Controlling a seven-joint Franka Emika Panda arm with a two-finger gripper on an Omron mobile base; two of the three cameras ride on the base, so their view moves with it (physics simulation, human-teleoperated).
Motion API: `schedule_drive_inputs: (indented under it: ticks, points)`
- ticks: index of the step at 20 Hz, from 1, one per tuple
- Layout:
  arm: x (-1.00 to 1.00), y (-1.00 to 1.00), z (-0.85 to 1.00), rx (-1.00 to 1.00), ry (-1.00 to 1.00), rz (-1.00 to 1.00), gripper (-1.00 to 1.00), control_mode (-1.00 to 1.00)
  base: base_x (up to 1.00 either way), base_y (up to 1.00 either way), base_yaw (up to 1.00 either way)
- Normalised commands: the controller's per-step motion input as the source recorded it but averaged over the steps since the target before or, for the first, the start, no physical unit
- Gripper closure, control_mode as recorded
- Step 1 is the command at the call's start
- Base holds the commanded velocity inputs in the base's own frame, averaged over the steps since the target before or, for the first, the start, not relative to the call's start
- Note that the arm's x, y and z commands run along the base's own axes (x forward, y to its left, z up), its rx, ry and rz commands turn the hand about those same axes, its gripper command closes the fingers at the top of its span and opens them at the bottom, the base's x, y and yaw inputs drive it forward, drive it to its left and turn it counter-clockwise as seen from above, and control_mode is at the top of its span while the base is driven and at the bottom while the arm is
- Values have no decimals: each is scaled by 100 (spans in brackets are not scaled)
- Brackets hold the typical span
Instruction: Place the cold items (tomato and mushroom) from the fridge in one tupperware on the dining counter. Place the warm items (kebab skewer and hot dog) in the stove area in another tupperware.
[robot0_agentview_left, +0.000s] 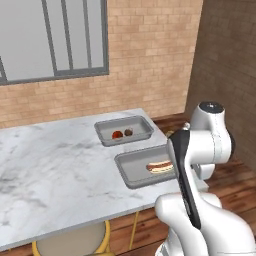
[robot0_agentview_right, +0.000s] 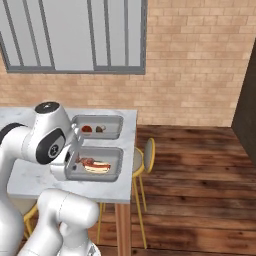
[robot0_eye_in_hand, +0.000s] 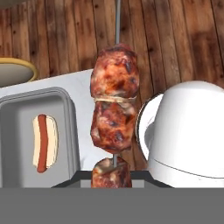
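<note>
Grey-veined marble tabletop (robot0_agentview_left: 55, 165) is carrying two tupperware trays in the left base view: the far tray (robot0_agentview_left: 124, 129) is holding the tomato (robot0_agentview_left: 117, 134) and the mushroom (robot0_agentview_left: 128, 132), and the near tray (robot0_agentview_left: 131, 167) is holding the hot dog (robot0_agentview_left: 159, 166). The arm is covering the claw here.

Seen from the right base view, the kebab skewer (robot0_agentview_right: 86, 161) is poking out from the arm over the near tray (robot0_agentview_right: 113, 164), just beside the hot dog (robot0_agentview_right: 97, 166); the far tray (robot0_agentview_right: 97, 120) is lying beyond it.

Along the hand view, the claw (robot0_eye_in_hand: 113, 177) is clamping the kebab skewer (robot0_eye_in_hand: 114, 109) at its lowest chunk, the meat rising straight away from the fingertips. The hot dog (robot0_eye_in_hand: 44, 142) is lying in its tray (robot0_eye_in_hand: 17, 113) to the skewer's left, apart from it.
</note>
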Motion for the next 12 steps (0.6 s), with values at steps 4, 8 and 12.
schedule_drive_inputs:
  ticks: [4, 8, 12]
  points:
    - [58, 14, 0, 0, 8, 0, 100, -100, 0, 0, 0]
    - [81, 23, -4, 0, 20, 0, 100, -100, 0, 0, 0]
    - [100, 14, -39, 0, 32, -4, 100, -100, 0, 0, 0]
